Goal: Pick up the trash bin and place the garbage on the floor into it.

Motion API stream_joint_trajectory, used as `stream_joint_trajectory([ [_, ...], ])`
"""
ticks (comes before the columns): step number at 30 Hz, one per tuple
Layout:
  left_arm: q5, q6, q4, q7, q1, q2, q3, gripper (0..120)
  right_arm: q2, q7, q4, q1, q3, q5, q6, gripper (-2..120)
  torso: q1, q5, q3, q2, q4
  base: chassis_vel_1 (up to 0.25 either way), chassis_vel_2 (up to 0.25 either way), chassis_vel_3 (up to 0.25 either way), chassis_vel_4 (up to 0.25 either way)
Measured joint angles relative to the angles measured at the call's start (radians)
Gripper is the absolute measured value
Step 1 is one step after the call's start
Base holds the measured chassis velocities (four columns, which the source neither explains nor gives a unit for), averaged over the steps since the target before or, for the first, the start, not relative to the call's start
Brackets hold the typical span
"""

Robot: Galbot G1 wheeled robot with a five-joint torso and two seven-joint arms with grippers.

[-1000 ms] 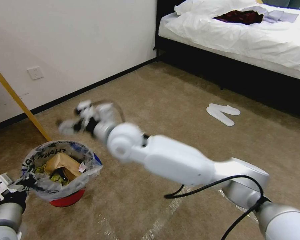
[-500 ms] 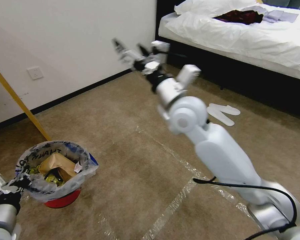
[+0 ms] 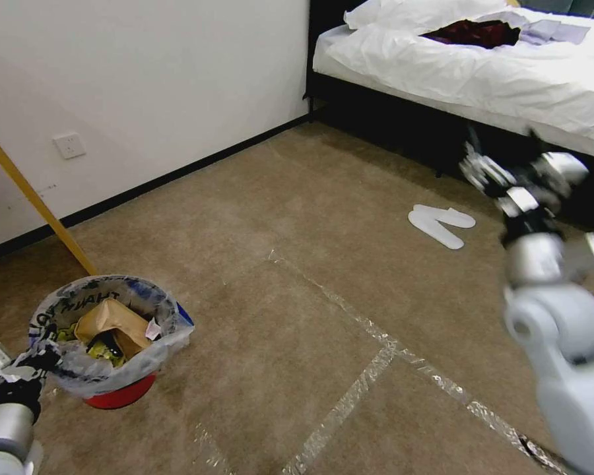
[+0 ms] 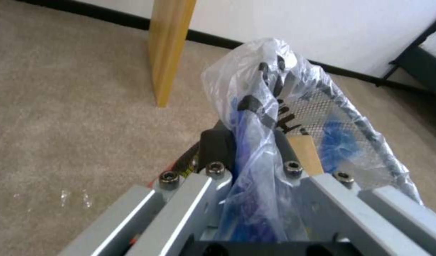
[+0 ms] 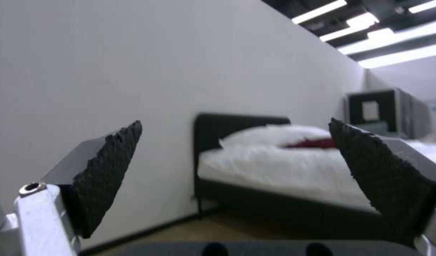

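Left gripper point(image 3: 36, 361) sits at the near left, closed on the rim of the trash bin's plastic liner. In the left wrist view the left gripper point(image 4: 253, 156) has its fingers pinched tight around a bunched fold of clear and blue-printed bag, no gap between them.

The trash bin point(image 3: 122, 394), a red bucket with a clear printed liner, is at the near left of the floor point(image 3: 297, 277), just right of the left gripper. Whether its base touches the carpet or hangs just above it cannot be told. Garbage point(image 3: 112, 323) is inside the bin: a brown paper bag on top, yellow-green scraps and a small white piece beside it.

Right gripper point(image 3: 505, 165) is raised at the far right, well apart from the bin, in front of the dark bed frame. In the right wrist view the right gripper point(image 5: 234, 156) is spread wide, holding nothing, its black textured pads point(image 5: 109, 170) far from each other, aimed toward the bed point(image 5: 294, 160) and wall.

White slippers point(image 3: 440, 224) lie on the carpet near the bed, left of the right gripper. Clear tape lines point(image 3: 376, 356) cross the carpet in the near middle. A yellow wooden post point(image 3: 36, 198) leans at the left just behind the bin. A wall socket point(image 3: 70, 144) is on the white wall at the far left.
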Motion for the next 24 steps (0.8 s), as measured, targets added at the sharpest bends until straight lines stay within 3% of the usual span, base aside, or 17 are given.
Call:
stream_joint_trajectory([
  [4,-0.024,0.0,-0.007,-0.006,-0.005,0.0,-0.013,4,0.114,0.014,0.001,-0.097,-0.031,-0.089,0.044,100,0.0,-0.0001,0.0,0.0,0.0003,0.0,0.0,0.0,0.0],
  [7,-0.03,0.0,-0.009,-0.007,-0.007,0.001,-0.015,4,0.142,0.016,-0.002,-0.121,-0.049,-0.118,0.05,100,0.0,0.0001,0.0,0.0,0.0003,0.0,0.0,0.0,0.0],
  [24,-0.036,-0.003,-0.023,-0.006,-0.002,-0.003,-0.015,4,0.163,0.004,-0.056,-0.141,-0.092,-0.206,0.084,100,0.0,-0.0001,0.0,0.0,0.0004,0.0,0.0,0.0,0.0],
])
